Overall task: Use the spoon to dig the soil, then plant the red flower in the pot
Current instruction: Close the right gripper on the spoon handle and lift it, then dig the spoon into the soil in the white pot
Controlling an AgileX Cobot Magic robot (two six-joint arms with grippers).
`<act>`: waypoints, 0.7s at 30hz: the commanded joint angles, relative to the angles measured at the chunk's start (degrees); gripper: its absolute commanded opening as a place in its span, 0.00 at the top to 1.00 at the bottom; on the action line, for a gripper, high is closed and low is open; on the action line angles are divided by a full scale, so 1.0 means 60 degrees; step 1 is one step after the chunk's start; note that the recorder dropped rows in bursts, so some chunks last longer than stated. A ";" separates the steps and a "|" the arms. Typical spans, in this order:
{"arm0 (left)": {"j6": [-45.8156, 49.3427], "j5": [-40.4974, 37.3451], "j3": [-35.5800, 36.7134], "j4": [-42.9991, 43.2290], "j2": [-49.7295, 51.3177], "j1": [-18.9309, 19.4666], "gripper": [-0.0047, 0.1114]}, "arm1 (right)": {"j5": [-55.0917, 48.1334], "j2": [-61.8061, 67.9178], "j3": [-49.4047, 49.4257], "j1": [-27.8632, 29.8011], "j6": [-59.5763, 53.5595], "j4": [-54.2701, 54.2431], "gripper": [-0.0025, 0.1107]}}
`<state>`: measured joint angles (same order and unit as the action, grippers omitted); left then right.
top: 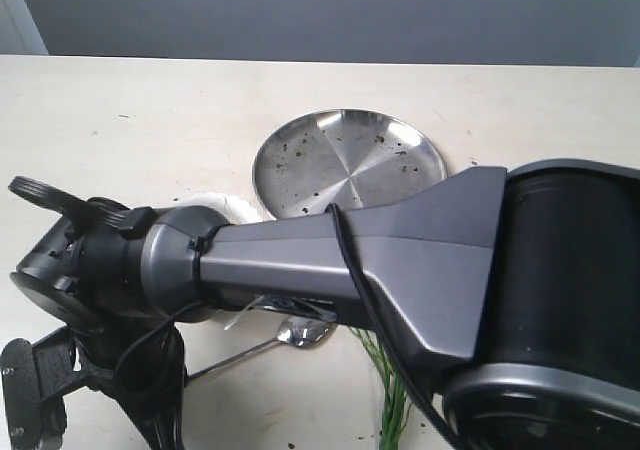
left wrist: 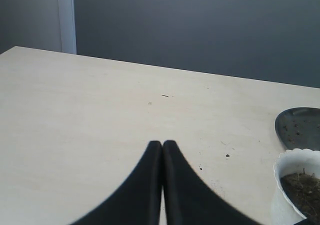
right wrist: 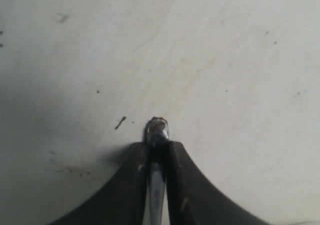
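- The pot [left wrist: 295, 161], white with a scalloped rim, held dark, crumbly soil [left wrist: 302, 187]; in the exterior view it was mostly hidden behind the big grey arm [top: 330, 260] that crossed the middle.
- A round steel plate [top: 348, 162] lay on the tabletop [top: 150, 120] just beyond the pot, carrying only scattered dark crumbs.
- The right hand [right wrist: 159, 157] had its two black fingers pinched on the spoon [right wrist: 157, 130], the shiny handle end poking out between them just above the tabletop.
- In the exterior view the spoon's oval bowl lay flat on the tabletop, near the pot.
- The left hand [left wrist: 162, 147] was fully closed, fingers pressed together, holding nothing.
- Thin green stems of the red flower [top: 392, 400] lay on the tabletop beside the spoon's bowl; its blooms were hidden.
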<state>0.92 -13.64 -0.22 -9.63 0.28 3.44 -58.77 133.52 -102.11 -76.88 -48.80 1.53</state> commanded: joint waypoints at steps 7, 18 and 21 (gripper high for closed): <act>-0.0057 -0.0014 0.0037 -0.0084 -0.0046 -0.0023 0.96 | -0.0574 -0.0241 0.0007 0.0078 -0.0005 -0.0256 0.98; -0.0057 -0.0014 0.0037 -0.0084 -0.0046 -0.0023 0.96 | -0.0557 -0.1382 0.0007 0.0078 -0.0005 -0.1198 0.98; -0.0057 -0.0014 0.0037 -0.0084 -0.0046 -0.0023 0.96 | -0.0439 -0.1765 0.0007 0.0078 -0.0005 -0.1396 0.98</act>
<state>0.92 -13.64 -0.22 -9.63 0.28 3.44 -61.70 125.48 -102.11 -76.75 -48.77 -5.39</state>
